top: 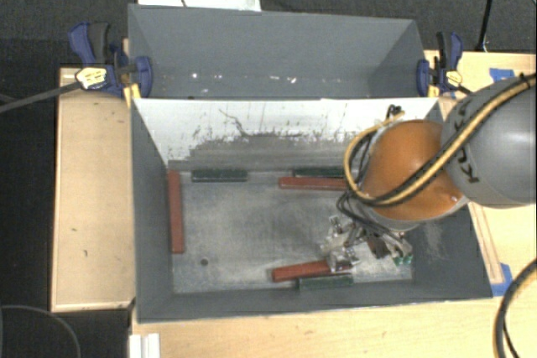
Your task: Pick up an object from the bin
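Camera view puts the pincer (pixel 340 254) low in the front right of the grey bin (pixel 268 54), at the right end of a red-brown bar (pixel 298 271) that lies flat just beside a dark green bar (pixel 325 282). It probably sits there to take that free end. Whether it is spread or pressed together, I cannot tell. Another red-brown bar, the left bar (pixel 175 212), lies along the left wall. The grey arm link (pixel 495 155) shows the letters "KU".

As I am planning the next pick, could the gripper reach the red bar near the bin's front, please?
Probably yes: the gripper hangs at the right end of the red bar, nothing lies on it, though a green bar crowding its front side might hamper a grasp.
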### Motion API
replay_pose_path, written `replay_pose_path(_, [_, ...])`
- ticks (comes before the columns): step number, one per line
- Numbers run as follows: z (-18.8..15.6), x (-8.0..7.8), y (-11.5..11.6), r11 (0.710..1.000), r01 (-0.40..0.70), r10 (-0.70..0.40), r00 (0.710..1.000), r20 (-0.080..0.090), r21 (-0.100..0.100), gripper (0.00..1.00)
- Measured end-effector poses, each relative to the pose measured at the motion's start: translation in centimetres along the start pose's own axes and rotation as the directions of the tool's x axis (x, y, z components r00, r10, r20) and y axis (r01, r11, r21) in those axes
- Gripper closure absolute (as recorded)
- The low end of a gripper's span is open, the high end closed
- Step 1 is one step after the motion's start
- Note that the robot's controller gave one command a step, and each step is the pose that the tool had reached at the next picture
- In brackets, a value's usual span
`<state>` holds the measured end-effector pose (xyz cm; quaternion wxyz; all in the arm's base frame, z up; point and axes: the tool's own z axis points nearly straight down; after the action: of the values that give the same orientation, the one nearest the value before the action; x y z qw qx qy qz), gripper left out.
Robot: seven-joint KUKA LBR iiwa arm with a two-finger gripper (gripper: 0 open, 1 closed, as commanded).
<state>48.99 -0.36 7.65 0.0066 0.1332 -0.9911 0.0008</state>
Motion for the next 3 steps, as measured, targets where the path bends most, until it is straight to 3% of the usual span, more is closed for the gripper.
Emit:
replay_pose_path(1, [-0.2,-1.1,0.0,1.0,-0.003,0.003,0.999,0.051,0.005,0.0])
replay_pose_path(3, [-1.3,-0.4,1.2,1.0,0.017,-0.018,0.999,0.042,0.008,0.0])
